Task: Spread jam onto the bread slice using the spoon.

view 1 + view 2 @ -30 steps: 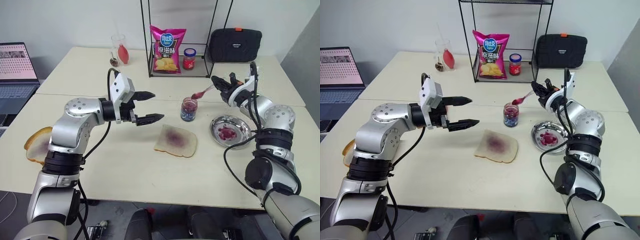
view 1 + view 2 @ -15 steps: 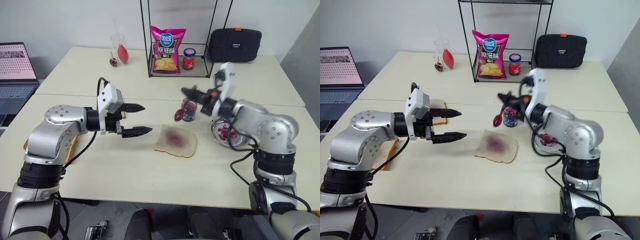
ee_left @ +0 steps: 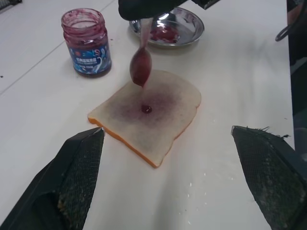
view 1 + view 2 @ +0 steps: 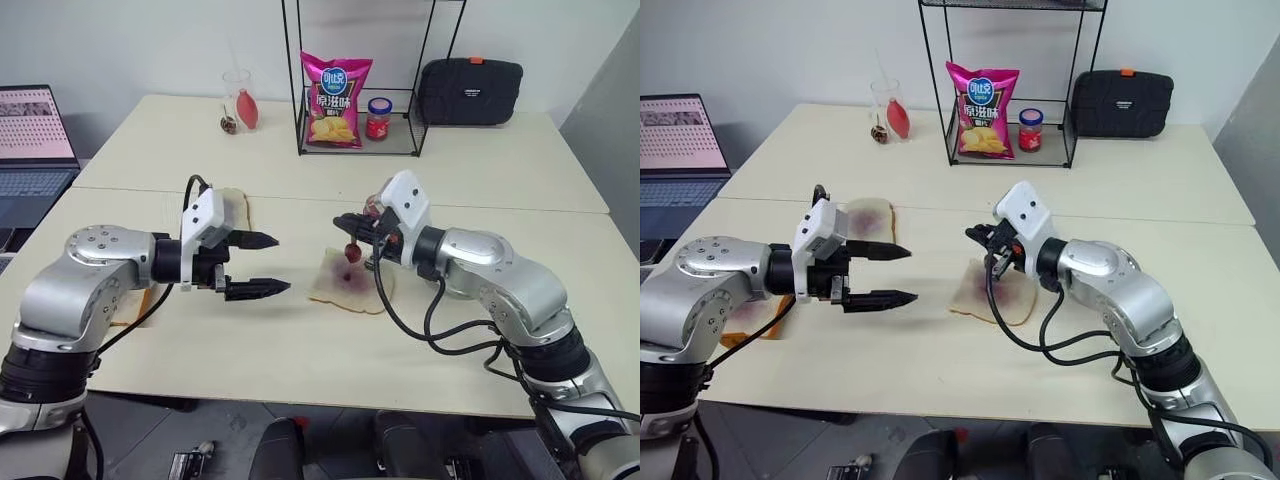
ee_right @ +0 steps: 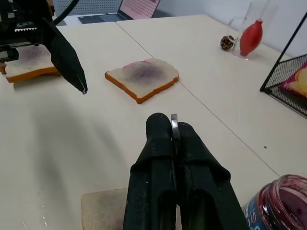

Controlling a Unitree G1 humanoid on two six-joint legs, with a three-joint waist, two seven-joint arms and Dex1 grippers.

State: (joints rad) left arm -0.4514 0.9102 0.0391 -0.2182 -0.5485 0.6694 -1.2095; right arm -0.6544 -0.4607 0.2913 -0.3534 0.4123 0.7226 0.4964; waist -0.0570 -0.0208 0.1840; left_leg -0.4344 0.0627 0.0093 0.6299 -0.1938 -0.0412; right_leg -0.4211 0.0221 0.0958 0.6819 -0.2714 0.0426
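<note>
Since a second ago the right gripper (image 4: 352,226), jaws clamped on the spoon (image 3: 140,61), has swung from over the jar (image 3: 86,42) to hang above the bread slice (image 4: 350,282) at the surface's centre. One jam (image 3: 146,109) drop sits mid-slice. The left gripper (image 4: 262,264), at the slice's nine o'clock, gapes empty. Unpinned, the bread may skid when the spoon drags.
</note>
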